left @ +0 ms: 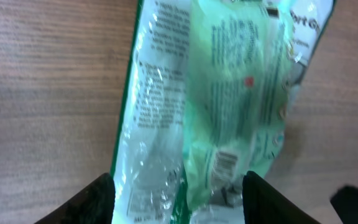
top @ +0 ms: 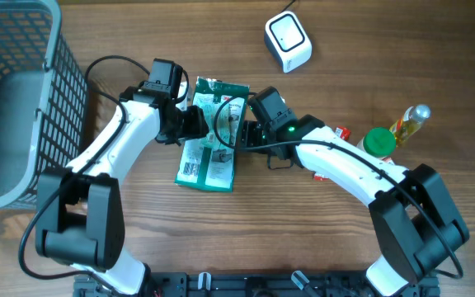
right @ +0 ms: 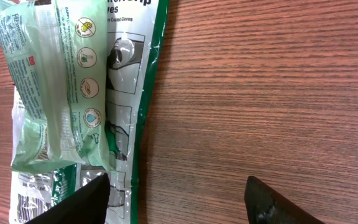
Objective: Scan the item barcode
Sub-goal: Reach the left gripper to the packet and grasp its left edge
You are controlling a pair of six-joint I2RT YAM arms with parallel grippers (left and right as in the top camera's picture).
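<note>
Wooden counter (top: 303,239), green-and-white plastic glove packet (top: 209,157) lying mid-counter, long axis 12-to-6; left pincer (left: 179,199) straddles it from 9 o'clock, can't tell if it's clamped, right pincer (right: 179,199) gapes at 3, equally near.

1. The packet (top: 213,136) was a flat green-and-clear plastic pouch with white print. It lay near the middle of the wooden desk (top: 303,239), slightly tilted.
2. Its upper layer was crumpled and folded over. A barcode (top: 190,170) showed on a white panel at its near left corner, facing up.
3. The scanner (top: 288,41), a small white rounded box, stood well apart, farther back and to the right.
</note>
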